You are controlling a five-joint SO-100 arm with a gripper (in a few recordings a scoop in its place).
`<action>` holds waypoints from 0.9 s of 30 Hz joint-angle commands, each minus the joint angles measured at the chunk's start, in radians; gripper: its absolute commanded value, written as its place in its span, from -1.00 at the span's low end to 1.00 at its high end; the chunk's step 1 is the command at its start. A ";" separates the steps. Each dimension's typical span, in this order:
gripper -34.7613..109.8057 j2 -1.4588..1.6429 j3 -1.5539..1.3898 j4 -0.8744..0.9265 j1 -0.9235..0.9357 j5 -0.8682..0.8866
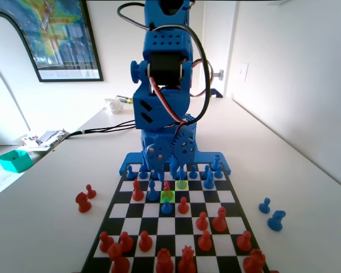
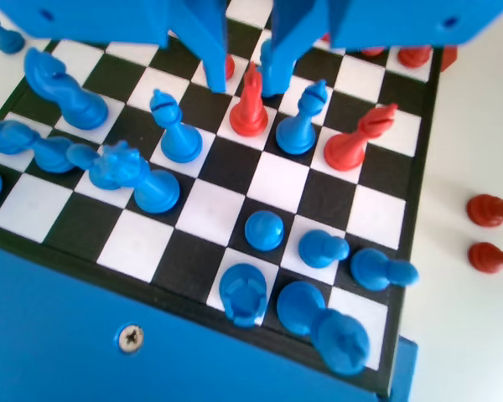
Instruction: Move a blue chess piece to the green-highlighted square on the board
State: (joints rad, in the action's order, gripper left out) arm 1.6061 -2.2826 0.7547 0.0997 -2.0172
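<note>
The gripper point(image 2: 245, 82) is low over the board point(image 1: 230, 202), its jaws only slightly open, with a red piece point(image 2: 250, 107) standing between the tips. In the fixed view, the blue chess piece point(image 1: 166, 206) stands just at 6 o'clock of the green-highlighted square point(image 1: 167, 195), touching its edge. I think the job is still far from done.
</note>
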 commanded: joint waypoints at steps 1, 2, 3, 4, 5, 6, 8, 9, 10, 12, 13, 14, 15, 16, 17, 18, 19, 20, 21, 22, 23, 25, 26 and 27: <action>-0.36 0.009 0.048 0.009 0.025 -0.017; -0.36 0.005 0.051 0.006 0.025 -0.017; -0.36 -0.003 0.055 0.006 0.026 -0.017; -0.36 -0.012 0.060 0.003 0.026 -0.017; -0.36 -0.021 0.066 0.000 0.026 -0.014; -0.36 -0.031 0.074 0.000 0.025 -0.011; -0.36 -0.044 0.081 -0.009 0.023 -0.005; -0.36 -0.052 0.089 -0.011 0.023 -0.003; -0.36 -0.060 0.094 -0.011 0.023 -0.002; -0.36 -0.069 0.103 -0.014 0.023 0.002; -0.36 -0.074 0.106 -0.014 0.021 0.003; -0.36 -0.077 0.109 -0.015 0.021 0.003; -0.36 -0.078 0.109 -0.017 0.021 0.002; -0.36 -0.080 0.109 -0.021 0.021 0.002; -0.36 -0.081 0.109 -0.025 0.021 0.002; -0.36 -0.083 0.109 -0.026 0.020 0.000; -0.36 -0.086 0.109 -0.031 0.020 0.000; -0.36 -0.091 0.109 -0.037 0.018 0.000; -0.36 -0.094 0.107 -0.043 0.018 0.000; -0.36 -0.097 0.104 -0.051 0.018 -0.002; -0.36 -0.103 0.101 -0.060 0.018 -0.002; -0.36 -0.114 0.100 -0.064 0.017 -0.005; -0.36 -0.121 0.100 -0.067 0.015 -0.005; -0.36 -0.127 0.100 -0.075 0.012 -0.003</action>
State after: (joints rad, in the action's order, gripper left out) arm 1.4696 -2.2120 0.6903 0.1074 -2.0110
